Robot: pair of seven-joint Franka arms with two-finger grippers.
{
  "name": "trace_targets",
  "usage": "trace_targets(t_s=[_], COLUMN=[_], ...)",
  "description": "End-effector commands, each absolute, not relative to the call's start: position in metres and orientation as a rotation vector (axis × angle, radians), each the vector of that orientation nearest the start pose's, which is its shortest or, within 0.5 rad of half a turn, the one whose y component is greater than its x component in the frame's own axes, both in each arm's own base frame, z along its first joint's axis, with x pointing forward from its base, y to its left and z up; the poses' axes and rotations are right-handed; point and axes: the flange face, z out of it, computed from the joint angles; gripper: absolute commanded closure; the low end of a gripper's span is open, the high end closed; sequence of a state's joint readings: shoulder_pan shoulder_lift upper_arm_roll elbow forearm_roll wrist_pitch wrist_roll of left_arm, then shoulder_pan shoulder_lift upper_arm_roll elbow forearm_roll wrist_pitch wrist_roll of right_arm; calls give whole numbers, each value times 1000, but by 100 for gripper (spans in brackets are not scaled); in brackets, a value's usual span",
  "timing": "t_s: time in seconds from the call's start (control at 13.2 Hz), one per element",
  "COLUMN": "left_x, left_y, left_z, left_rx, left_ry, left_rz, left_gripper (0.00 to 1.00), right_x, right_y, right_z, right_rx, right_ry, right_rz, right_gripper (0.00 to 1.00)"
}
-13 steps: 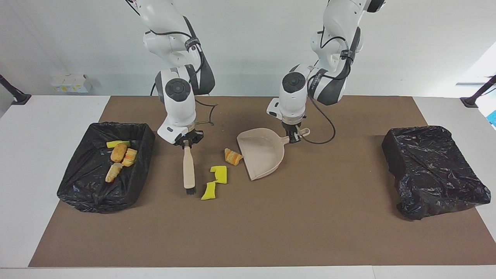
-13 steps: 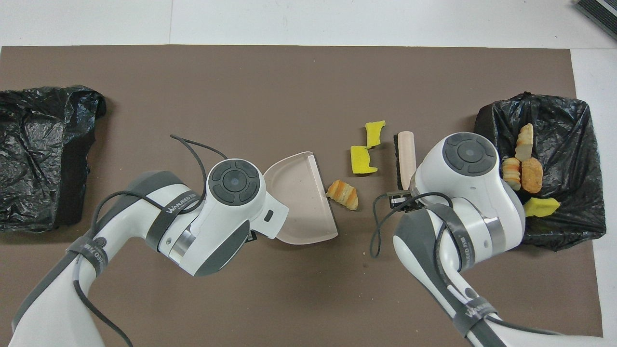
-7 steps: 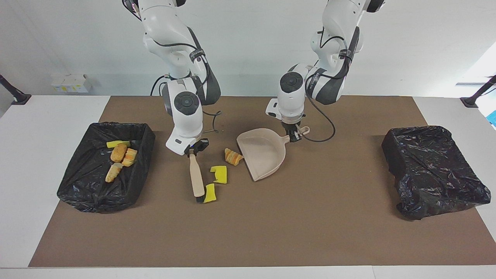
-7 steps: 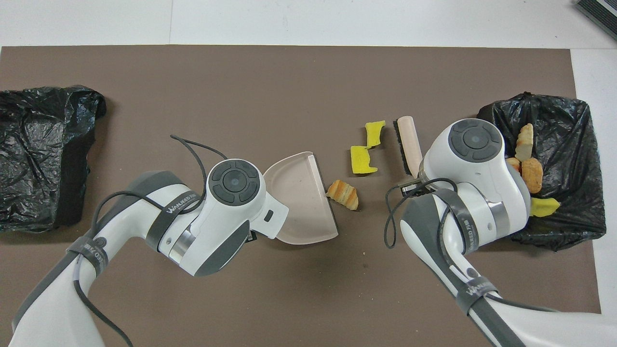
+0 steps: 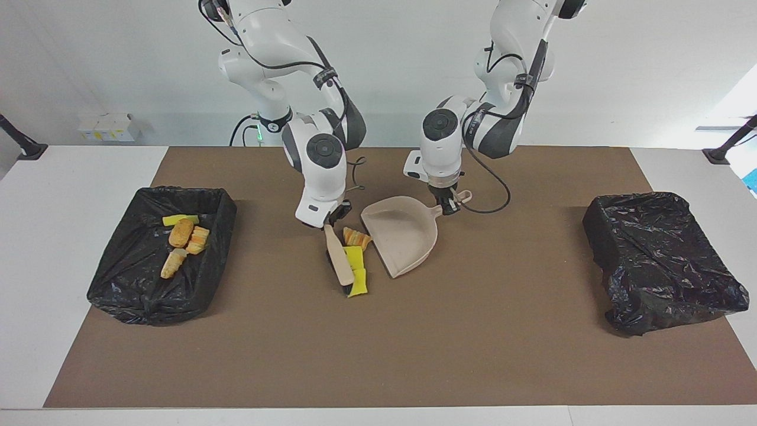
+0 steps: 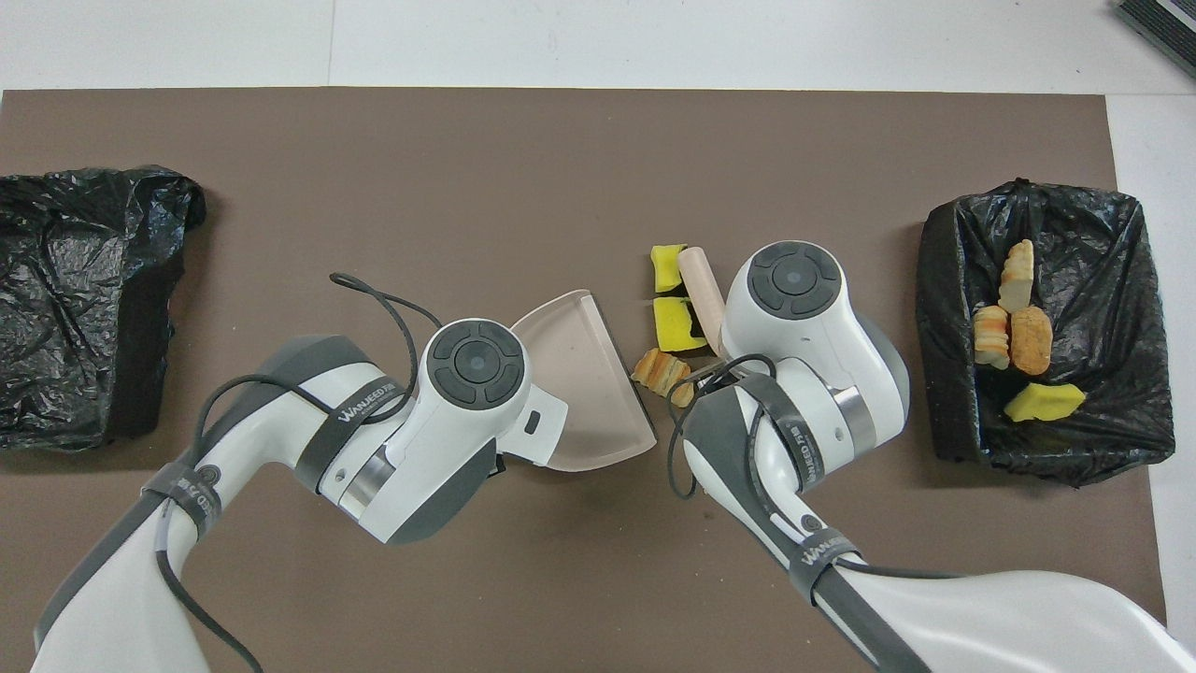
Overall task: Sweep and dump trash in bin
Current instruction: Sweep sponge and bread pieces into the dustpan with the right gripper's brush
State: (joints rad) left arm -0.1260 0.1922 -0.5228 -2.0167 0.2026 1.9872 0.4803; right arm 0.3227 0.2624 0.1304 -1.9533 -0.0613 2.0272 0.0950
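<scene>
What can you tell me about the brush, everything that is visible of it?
The brush has a plain beige handle, wood-like or plastic, with short black bristles along its low end. The right gripper is shut on its handle top. It slants down to the brown mat, its bristles against two yellow sponge bits, just in front of the dustpan's open mouth.

A white table [image 5: 35,266] holds a big brown mat [image 5: 473,331]. A plain white wall [image 5: 384,71] stands at the robots' edge. Light shines in one corner.
</scene>
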Motion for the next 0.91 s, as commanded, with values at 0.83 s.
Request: trace_targets(t_s=[0.83], left_x=[460], left_y=[-319], left_z=[347], left_rx=[-2431], left_ry=[1782], left_rz=[247], left_gripper=[100], right_x=[489], right_y=[269], right_z=[404], right_rx=[-2879], right_ry=[-484], right_rz=[353], right_gripper=[100])
